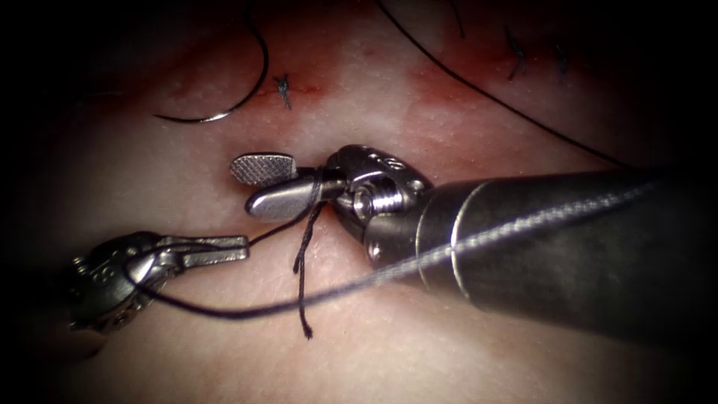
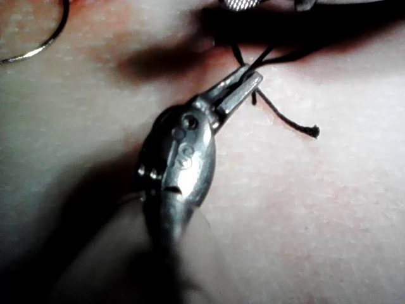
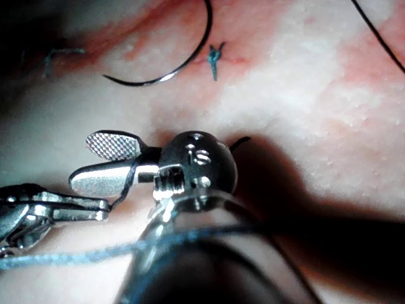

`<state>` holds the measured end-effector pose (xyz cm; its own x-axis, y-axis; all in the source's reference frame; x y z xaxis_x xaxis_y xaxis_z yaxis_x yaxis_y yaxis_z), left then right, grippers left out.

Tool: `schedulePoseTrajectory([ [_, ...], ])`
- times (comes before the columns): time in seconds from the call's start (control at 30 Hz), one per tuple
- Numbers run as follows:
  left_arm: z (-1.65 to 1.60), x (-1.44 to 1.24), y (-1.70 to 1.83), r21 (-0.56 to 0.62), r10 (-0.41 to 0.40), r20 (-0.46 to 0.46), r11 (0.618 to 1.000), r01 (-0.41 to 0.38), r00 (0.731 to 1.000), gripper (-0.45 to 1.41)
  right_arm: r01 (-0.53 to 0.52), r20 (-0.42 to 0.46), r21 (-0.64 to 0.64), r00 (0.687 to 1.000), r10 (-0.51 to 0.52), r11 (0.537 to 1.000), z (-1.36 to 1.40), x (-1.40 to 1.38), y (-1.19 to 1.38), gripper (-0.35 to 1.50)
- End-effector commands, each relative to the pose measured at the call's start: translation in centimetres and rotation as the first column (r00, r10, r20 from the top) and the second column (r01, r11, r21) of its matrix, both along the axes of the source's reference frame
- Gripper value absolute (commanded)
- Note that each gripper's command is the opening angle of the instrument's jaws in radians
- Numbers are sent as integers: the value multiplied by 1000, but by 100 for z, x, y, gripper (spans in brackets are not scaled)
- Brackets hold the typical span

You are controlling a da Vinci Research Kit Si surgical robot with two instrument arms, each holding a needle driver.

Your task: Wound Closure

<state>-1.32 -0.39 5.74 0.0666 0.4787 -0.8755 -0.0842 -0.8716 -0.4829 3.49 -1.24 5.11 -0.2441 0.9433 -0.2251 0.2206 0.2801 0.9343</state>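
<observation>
The left tool (image 1: 224, 248) pinches the thread (image 1: 284, 224); the right tool (image 1: 258, 187) has its fingers spread (thread between them); the needle (image 1: 224, 112) lies free on the tissue (image 1: 187, 359).

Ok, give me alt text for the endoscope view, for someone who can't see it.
The right arm's tool, jaws open, has thread lying across the base of its jaws, while the left arm's tool holds that thread in shut jaws. The curved needle lies free on the tissue above them, beside a tied stitch.
</observation>
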Motion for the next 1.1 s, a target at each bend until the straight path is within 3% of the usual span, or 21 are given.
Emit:
schedulePoseTrajectory([
  [0.03, 5, -6, -4, 2, 1, 0, 1000, -1, 1000, -45, 22, -4, -5, 1000, -22, 1000, 5, 7, -6, 88],
  [0.07, 5, -7, 0, 6, -1, 0, 1000, 1, 1000, -45, 103, -11, -37, 995, -103, 994, 4, 8, -12, 84],
  [0.17, 5, -10, 6, 9, 3, -2, 1000, -3, 1000, -45, 192, -12, -137, 981, -195, 972, 4, 9, -22, 86],
  [0.57, 26, -18, 24, 1, 13, -3, 1000, -13, 1000, -45, 263, -12, -405, 956, -293, 876, 9, 11, -42, 94],
  [0.6, 28, -18, 24, 1, 15, -5, 1000, -15, 1000, -45, 282, -13, -441, 947, -320, 852, 10, 12, -44, 94],
  [0.63, 29, -19, 25, 0, 16, -5, 1000, -16, 1000, -45, 333, -11, -512, 919, -394, 791, 13, 13, -48, 93],
  [0.7, 30, -19, 25, 0, 16, -5, 1000, -16, 1000, -45, 378, -7, -581, 884, -468, 721, 16, 15, -51, 93],
  [0.83, 29, -19, 24, 0, 19, -9, 1000, -19, 1000, -45, 448, 71, -656, 838, -541, 607, 24, 17, -58, 101],
  [0.9, 28, -20, 24, 0, 19, -9, 1000, -19, 1000, -45, 455, 86, -673, 831, -550, 583, 26, 17, -60, 103],
  [0.93, 27, -20, 22, 0, 21, -8, 1000, -21, 1000, -45, 477, 124, -699, 815, -567, 533, 31, 17, -64, 113],
  [1.1, 24, -22, 18, 0, 26, -7, 1000, -26, 1000, -45, 500, 206, -747, 800, -563, 438, 44, 20, -70, 116],
])
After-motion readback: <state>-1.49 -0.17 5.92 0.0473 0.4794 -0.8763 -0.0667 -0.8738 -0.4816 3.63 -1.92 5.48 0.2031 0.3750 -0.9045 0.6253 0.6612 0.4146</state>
